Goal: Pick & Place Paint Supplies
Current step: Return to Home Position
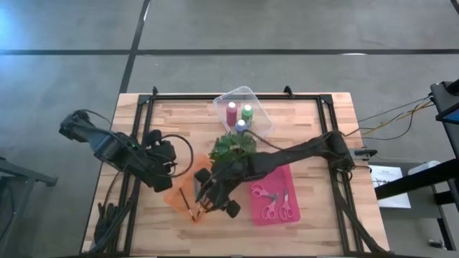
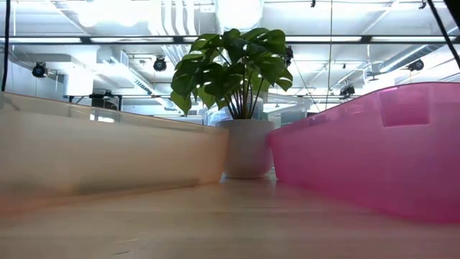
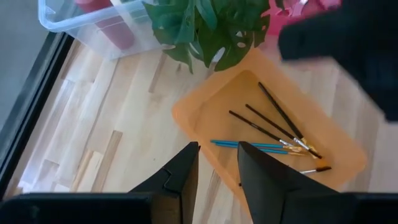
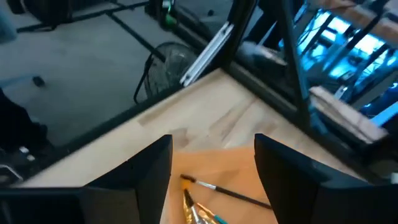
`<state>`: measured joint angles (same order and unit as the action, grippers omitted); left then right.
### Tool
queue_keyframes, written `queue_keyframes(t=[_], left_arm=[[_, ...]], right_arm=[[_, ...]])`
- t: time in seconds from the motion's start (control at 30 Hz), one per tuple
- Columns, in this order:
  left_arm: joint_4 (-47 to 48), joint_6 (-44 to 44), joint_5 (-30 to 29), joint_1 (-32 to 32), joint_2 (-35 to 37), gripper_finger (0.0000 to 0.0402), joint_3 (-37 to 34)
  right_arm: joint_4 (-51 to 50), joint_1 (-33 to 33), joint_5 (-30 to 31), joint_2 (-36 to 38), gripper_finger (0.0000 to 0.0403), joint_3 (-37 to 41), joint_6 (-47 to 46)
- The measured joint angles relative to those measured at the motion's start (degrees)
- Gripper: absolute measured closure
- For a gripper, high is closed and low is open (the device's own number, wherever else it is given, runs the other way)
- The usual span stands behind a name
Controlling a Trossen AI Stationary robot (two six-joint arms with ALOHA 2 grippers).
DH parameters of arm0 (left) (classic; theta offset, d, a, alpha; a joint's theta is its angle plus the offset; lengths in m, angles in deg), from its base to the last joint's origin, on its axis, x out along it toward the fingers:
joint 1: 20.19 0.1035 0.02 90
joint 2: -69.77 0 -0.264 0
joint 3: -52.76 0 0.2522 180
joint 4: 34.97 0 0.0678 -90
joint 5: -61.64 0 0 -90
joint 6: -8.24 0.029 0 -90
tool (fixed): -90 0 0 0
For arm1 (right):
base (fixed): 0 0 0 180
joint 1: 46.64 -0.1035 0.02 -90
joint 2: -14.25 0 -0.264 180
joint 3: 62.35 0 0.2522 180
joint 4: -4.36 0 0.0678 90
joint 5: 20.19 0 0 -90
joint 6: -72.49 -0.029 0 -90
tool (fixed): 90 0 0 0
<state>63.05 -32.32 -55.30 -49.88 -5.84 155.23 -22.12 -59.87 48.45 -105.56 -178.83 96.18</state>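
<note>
As seen from overhead, shows the right end effector (image 4: 211,152) at lower centre, spread wide and holding nothing, directly above the paintbrushes (image 3: 273,132) lying mostly lengthwise in the orange tray (image 3: 211,106). Puts the left end effector (image 3: 217,152) just left of that tray, narrowly parted, empty. Places scissors (image 1: 274,203) in the pink tray (image 1: 290,175) at lower right, paint bottles (image 1: 240,115) in the clear tray (image 1: 251,92) at upper centre. Marks the right arm as nearer the brushes.

Overhead, you look straight down on the whole table (image 1: 315,129). Your low camera sits at tabletop height, facing the nearby plant (image 2: 233,61). Both wrist cameras share the orange tray (image 3: 242,93) and its paintbrushes (image 3: 277,127).
</note>
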Motion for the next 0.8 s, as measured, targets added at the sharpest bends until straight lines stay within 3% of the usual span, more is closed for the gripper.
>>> queue_keyframes(t=[0.27,0.43,0.53,0.63,0.73,0.8], left_arm=[[0.2,0.1,0.0,-0.5,7.7,0.0341,-0.8],[-7.5,1.7,-0.1,-0.7,17.2,0.0386,-11.3],[-22.5,7.8,-0.5,-0.5,23.7,0.0396,-23.2],[-45.7,19.3,-0.2,0.0,29.2,0.0395,-36.8],[-68.2,25.5,0.5,3.4,32.5,0.0395,-48.6],[-78.2,27.7,2.7,7.0,33.4,0.0395,-54.1]], right_arm=[[-9.0,1.9,2.4,11.1,0.0184,2.0,-1.1],[-18.7,6.2,3.1,18.2,0.0237,7.4,-4.8],[-20.2,8.1,1.1,24.7,0.0298,13.6,-9.2],[-18.3,8.4,0.2,31.8,0.0368,20.7,-12.7],[-12.5,8.3,0.4,39.0,0.0386,28.0,-18.7],[-8.6,8.3,1.5,43.7,0.0392,32.7,-23.2]])
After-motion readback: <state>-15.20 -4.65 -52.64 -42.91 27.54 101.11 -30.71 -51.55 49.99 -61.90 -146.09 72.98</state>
